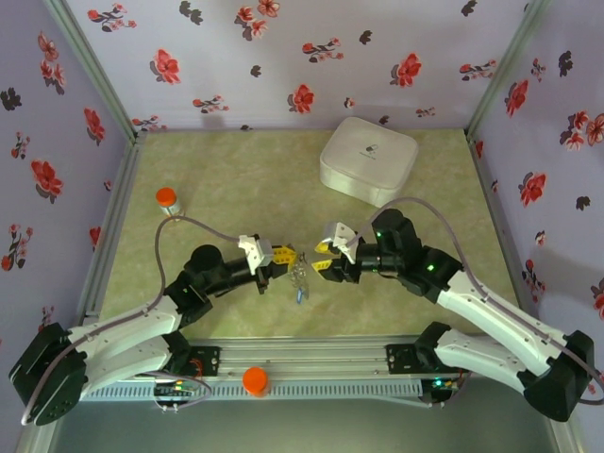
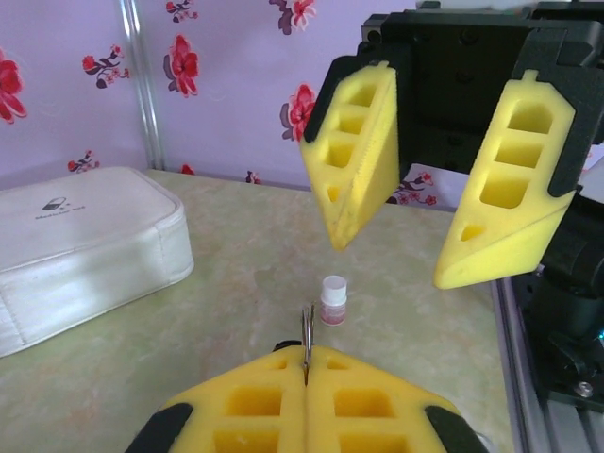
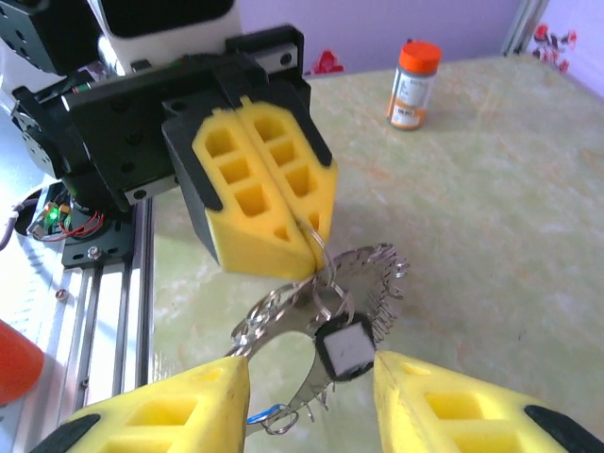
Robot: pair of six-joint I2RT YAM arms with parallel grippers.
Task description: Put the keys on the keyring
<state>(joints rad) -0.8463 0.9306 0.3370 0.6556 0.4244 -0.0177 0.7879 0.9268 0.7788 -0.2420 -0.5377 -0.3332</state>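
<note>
R gripper (image 3: 311,382) is partly open and closing, pads flanking the black-silver key (image 3: 345,349). L gripper (image 3: 304,247) is clamping the keyring (image 3: 373,253) edge, prob. steadying it so R can work. Blue key (image 1: 300,294) is dangling underneath; threading unclear.

Lilac walls (image 1: 283,57) with red and dark flowers; mottled pale-green table (image 1: 226,179). White box (image 1: 368,159); left of the box, orange-capped bottle (image 1: 167,200). Yellow-fingered left gripper (image 3: 304,247) and right gripper (image 3: 311,370). Silvery keyring (image 3: 387,276); black-headed key (image 3: 346,347); second key (image 3: 257,413), seemingly blue-headed.
</note>
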